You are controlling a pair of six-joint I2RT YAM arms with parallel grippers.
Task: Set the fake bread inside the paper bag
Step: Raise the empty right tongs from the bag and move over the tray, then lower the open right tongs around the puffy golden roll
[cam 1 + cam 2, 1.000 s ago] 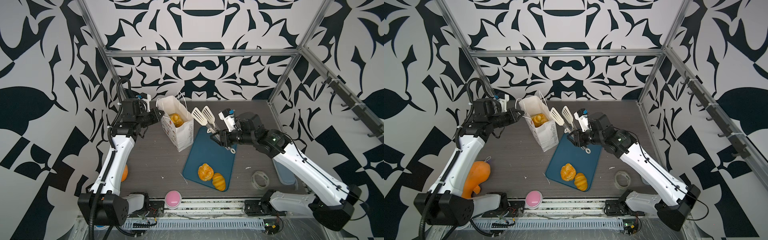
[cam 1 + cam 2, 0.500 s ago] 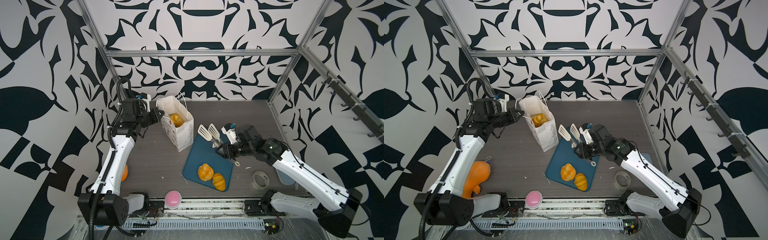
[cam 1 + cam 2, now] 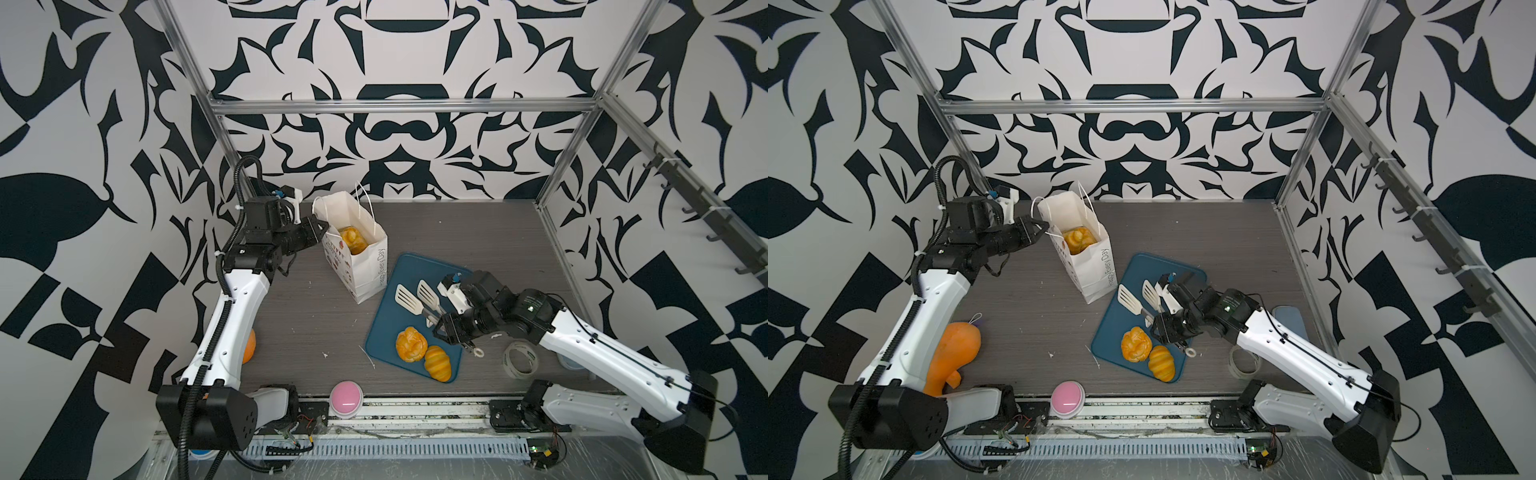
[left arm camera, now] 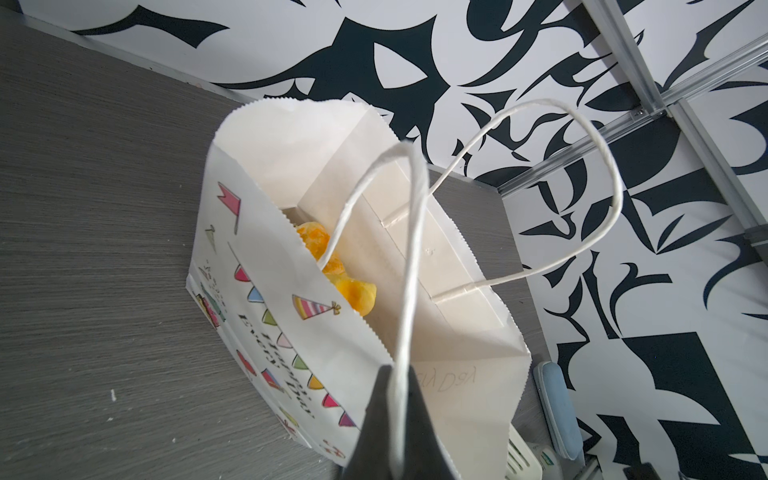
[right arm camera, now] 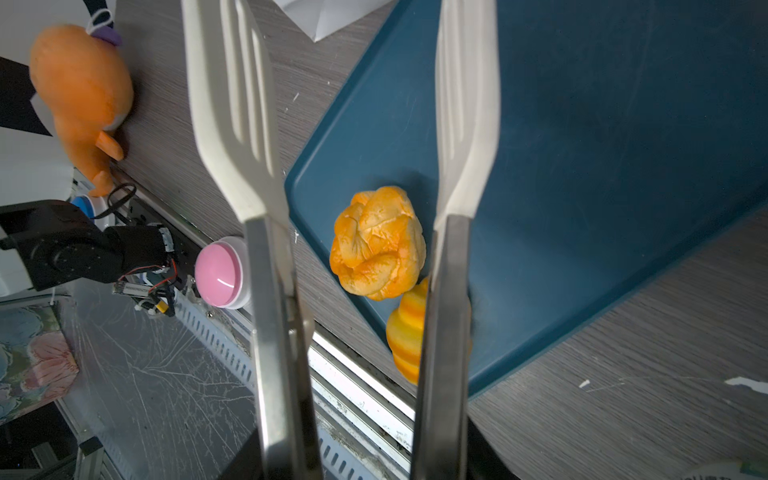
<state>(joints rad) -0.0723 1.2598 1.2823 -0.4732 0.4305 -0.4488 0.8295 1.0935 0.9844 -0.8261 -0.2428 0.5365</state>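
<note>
Left claw (image 3: 322,227) is clamped on the bag (image 3: 368,266) handle (image 4: 406,316); some bread (image 3: 352,241) lies inside. Right claw (image 3: 441,327) grips tongs (image 3: 405,298), blades apart over the tray (image 3: 419,266), where bun (image 3: 411,344) and croissant (image 3: 437,363) touch.

Risks: the glossy bun may slip from the blades or knock the croissant off the tray; a pull on the handle may tip the bag.

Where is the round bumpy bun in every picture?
In a top view: round bun on the near end of the blue tray.
In a top view: round bun, same spot.
Left wrist: not in it.
Right wrist: round bun between the tongs' arms.
Shared landmark: the blue tray under it.
</note>
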